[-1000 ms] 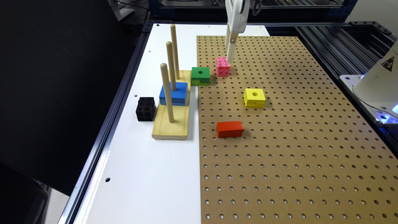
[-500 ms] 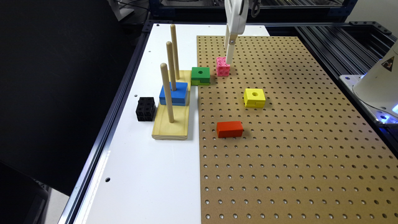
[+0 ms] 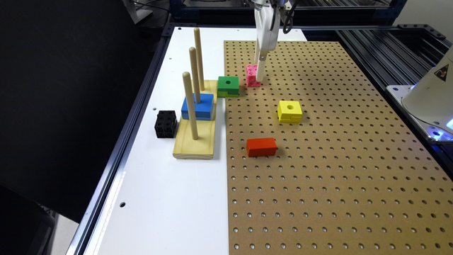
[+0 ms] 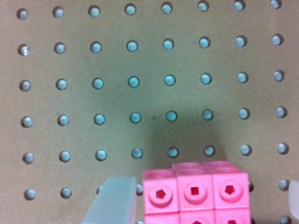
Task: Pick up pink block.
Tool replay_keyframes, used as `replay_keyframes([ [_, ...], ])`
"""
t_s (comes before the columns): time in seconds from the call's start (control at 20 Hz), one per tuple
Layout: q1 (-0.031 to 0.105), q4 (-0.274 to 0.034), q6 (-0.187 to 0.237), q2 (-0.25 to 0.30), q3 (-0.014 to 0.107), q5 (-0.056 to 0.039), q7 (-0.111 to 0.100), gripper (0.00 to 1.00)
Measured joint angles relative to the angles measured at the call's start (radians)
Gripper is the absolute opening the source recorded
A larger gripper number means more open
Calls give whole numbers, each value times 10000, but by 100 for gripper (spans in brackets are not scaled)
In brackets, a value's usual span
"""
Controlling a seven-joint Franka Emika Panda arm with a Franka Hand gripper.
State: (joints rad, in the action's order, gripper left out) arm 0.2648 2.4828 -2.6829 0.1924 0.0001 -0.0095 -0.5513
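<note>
Exterior view: your hand (image 3: 260,72) is down at the pink block (image 3: 252,75), hanging vertical from the arm over the brown pegboard (image 3: 318,159). One finger overlaps the block's side toward the exterior view's right; block sits flat on the pegboard, upright, faces roughly square to the board's hole rows. It's made of small joined cubes, three across. No brand or text readable on any block. Only marking you'll see is a small triangular warning label (image 3: 441,72) on the white robot base (image 3: 430,95), well off to the exterior view's right of the hand; symbol too small to read.

Around the hand: green block (image 3: 228,86) just beside the pink block on the exterior view's left, apart from it, straddling the pegboard edge. Yellow block (image 3: 289,111) and red block (image 3: 261,146) lie nearer the camera than the hand, both on the pegboard. Wooden peg stand (image 3: 195,134) with three upright pegs sits on the white surface (image 3: 159,198), farther to the exterior view's left; blue block (image 3: 198,107) threaded on a peg. Black cube (image 3: 165,124) beyond the stand, on the surface.

Wrist view: pink block (image 4: 195,193) sits between the fingers, studs with pentagon and square holes on its visible face in a grid. One translucent finger (image 4: 113,200) is just beside one side of the block with a thin gap; the other finger is a sliver at the frame edge, clear of the block. Hand is spread apart, straddling the block, not clamped on it. Pegboard (image 4: 140,70) under everything.
</note>
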Motion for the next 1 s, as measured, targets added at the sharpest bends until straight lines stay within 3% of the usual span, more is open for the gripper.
replay_keyframes([
  [0.7, -15, -170, -9, 43, 59, 0, 0, 100],
  [1.0, -16, -277, -736, 880, 62, 0, 0, 100],
])
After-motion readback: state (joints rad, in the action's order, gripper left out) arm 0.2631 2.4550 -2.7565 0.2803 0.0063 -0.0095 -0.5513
